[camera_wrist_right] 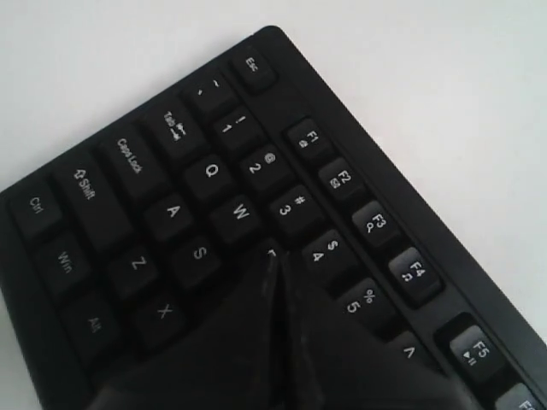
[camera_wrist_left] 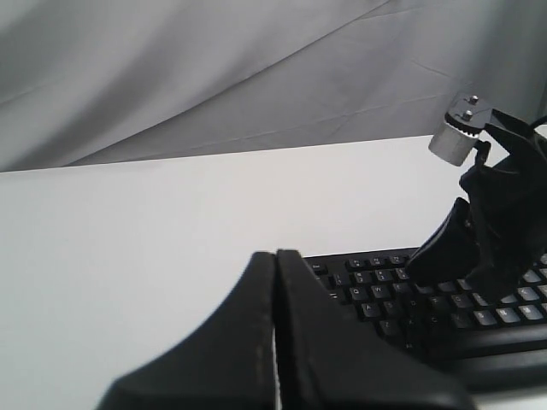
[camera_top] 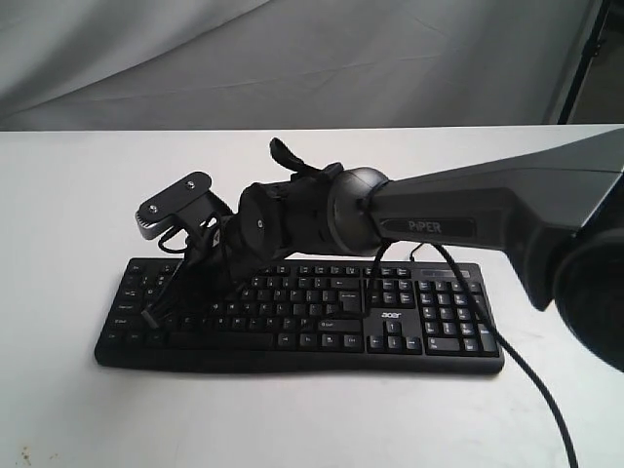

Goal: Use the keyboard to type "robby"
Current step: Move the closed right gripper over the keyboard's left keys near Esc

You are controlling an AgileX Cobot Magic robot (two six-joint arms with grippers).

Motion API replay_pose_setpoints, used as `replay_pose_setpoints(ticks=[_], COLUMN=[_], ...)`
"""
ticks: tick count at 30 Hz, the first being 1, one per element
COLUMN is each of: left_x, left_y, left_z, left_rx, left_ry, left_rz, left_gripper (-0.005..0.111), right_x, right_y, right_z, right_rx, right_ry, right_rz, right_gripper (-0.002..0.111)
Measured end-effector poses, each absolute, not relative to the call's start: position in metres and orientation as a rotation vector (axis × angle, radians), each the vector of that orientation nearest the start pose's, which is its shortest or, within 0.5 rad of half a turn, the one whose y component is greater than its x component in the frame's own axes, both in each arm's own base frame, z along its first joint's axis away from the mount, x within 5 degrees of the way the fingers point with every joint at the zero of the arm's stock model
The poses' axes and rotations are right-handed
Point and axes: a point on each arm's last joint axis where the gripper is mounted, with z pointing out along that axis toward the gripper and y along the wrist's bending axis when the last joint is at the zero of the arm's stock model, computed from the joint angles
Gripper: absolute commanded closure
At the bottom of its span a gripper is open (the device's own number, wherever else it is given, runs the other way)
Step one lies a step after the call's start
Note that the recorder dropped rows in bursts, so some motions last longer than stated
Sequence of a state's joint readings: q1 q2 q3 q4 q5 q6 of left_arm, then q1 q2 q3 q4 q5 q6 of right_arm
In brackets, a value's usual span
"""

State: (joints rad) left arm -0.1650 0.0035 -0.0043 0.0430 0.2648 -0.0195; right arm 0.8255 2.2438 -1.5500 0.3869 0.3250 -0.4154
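A black keyboard (camera_top: pixel 292 341) lies across the near part of a white table (camera_top: pixel 78 195). The right gripper (camera_wrist_right: pixel 273 265), fingers pressed together into one point, hangs over the top letter row just past W, near E and R. The left gripper (camera_wrist_left: pixel 276 256), also closed together, waits beside the keyboard's end. How many letters of "robby" are typed cannot be told.
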Motion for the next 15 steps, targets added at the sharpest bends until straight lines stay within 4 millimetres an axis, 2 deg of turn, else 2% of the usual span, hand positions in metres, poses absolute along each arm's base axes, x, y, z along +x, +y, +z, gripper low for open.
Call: replay_pose_setpoints(ticks=[15], left_x=[0.0546], left_y=[-0.008], left_z=[0.1905], left_rx=[0.155], left_ry=[1.741], left_rz=[-0.095], left_gripper=[0.107], right_x=[0.3247], right_y=[0.3528], right_z=[0.1232], right_rx=[-1.097], right_ry=[2.299], right_rz=[0.468], right_gripper=[0.108])
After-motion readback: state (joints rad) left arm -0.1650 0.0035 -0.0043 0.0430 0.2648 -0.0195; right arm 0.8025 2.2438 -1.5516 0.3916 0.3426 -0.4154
